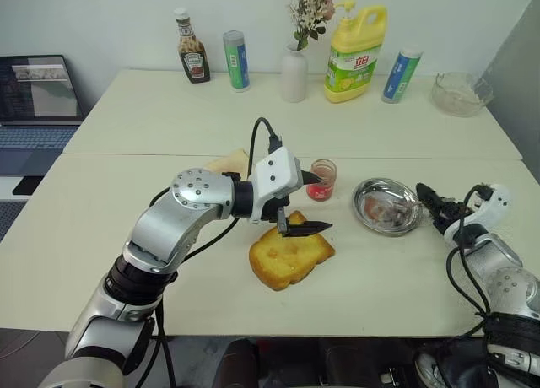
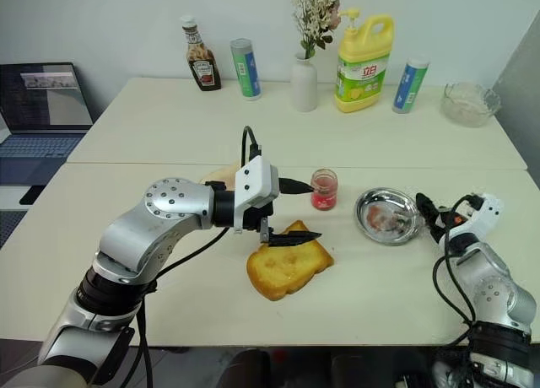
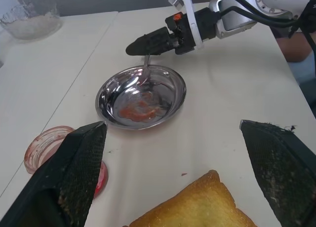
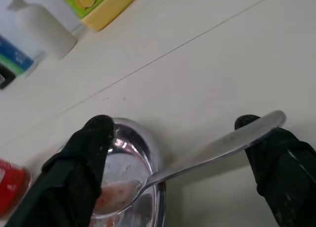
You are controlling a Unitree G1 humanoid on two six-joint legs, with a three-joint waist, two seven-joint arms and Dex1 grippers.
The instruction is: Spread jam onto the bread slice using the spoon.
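Observation:
The golden bread slice (image 1: 291, 257) lies on the table near the front edge. My left gripper (image 1: 312, 204) hangs open well above its far corner, with one finger reaching toward the jam (image 1: 321, 180) in its small glass jar. To the right, the round steel dish (image 1: 386, 206) is smeared with jam. The spoon (image 4: 197, 163) rests with its bowl in the dish (image 4: 148, 153) and its handle over the rim. My right gripper (image 4: 173, 122) stands open around the spoon, whose handle tip lies against one finger (image 4: 276, 158).
A paler slice (image 1: 229, 163) lies behind my left arm. Along the back stand a ketchup bottle (image 1: 193, 57), two tubes (image 1: 236, 61), a white vase (image 1: 294, 74), a yellow detergent bottle (image 1: 354, 55) and a glass bowl (image 1: 461, 94). A laptop (image 1: 38, 93) sits far left.

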